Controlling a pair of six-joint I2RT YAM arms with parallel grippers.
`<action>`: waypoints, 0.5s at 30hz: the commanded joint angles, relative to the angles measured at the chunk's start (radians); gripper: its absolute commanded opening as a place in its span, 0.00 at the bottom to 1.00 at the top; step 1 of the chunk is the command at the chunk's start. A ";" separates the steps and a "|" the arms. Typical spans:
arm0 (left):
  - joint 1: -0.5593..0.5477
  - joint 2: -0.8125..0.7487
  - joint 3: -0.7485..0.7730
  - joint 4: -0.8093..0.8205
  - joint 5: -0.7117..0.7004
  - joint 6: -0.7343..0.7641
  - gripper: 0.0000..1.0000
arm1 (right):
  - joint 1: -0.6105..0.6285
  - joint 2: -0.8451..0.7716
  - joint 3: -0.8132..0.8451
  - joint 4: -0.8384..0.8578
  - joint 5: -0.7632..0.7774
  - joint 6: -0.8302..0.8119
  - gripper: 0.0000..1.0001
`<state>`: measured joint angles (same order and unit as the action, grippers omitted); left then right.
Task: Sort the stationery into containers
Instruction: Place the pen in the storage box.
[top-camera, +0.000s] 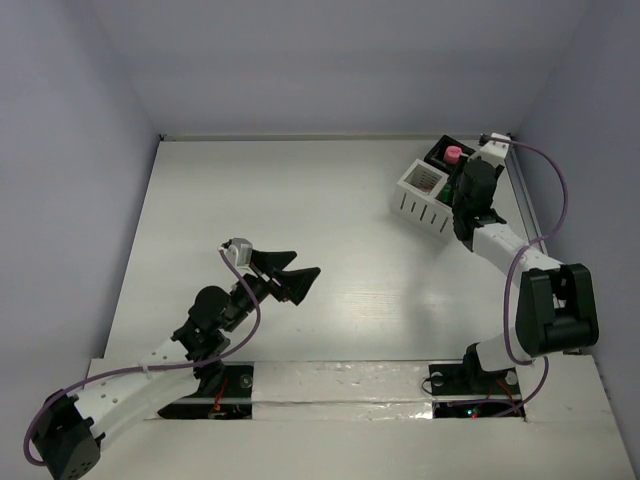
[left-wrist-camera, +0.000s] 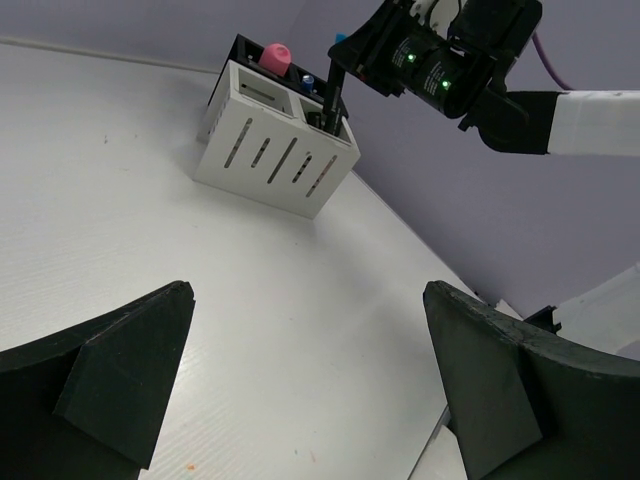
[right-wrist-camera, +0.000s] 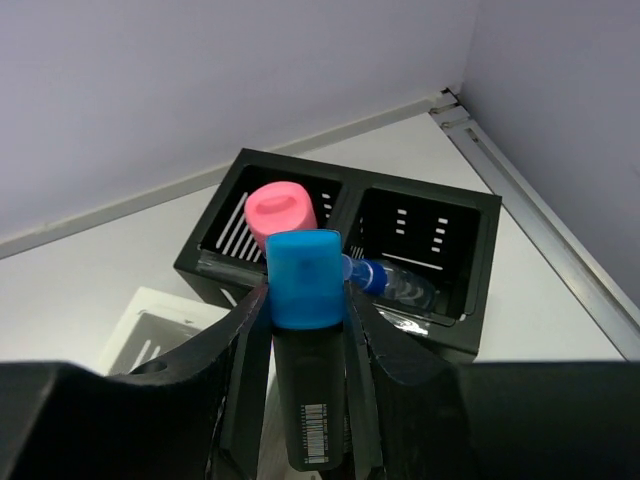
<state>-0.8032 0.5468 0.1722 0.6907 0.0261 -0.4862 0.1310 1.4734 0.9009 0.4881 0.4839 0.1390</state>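
Highlighter (right-wrist-camera: 308, 350) at the centre of the right wrist view: black barrel, blue cap on top, a small barcode label low on the barrel, standing upright. Your right gripper (right-wrist-camera: 306, 320) is clamped on it, one finger pressed to each side of the barrel just under the cap. In the top view that puts it in the upper right of the frame, right at the containers. You cannot tell from any view whether its lower end is inside a compartment.

Your left gripper (top-camera: 290, 272) hangs over the table (top-camera: 300, 190) left of centre, jaws spread wide apart, gripping nothing.

The black box (right-wrist-camera: 480, 215) sits behind the held highlighter, with two compartments showing. The left one has a pink-capped highlighter (right-wrist-camera: 280, 212) standing upright. The right one has a blue pen (right-wrist-camera: 385, 280) lying at a slant.

The white slatted box (top-camera: 420, 205) is joined to the black one on its near side, at the lower left of the right wrist view. What lies inside it is too small to tell.
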 joint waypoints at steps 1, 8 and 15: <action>-0.002 -0.015 0.001 0.052 0.017 0.011 0.99 | -0.007 0.004 -0.029 0.132 0.062 -0.009 0.12; -0.002 -0.008 0.001 0.055 0.017 0.009 0.99 | -0.007 -0.019 -0.114 0.187 0.044 0.022 0.19; -0.002 0.010 0.007 0.055 0.020 0.006 0.99 | -0.007 -0.105 -0.134 0.155 -0.001 0.036 0.72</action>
<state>-0.8032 0.5545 0.1722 0.6914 0.0269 -0.4866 0.1303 1.4441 0.7616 0.5735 0.4915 0.1623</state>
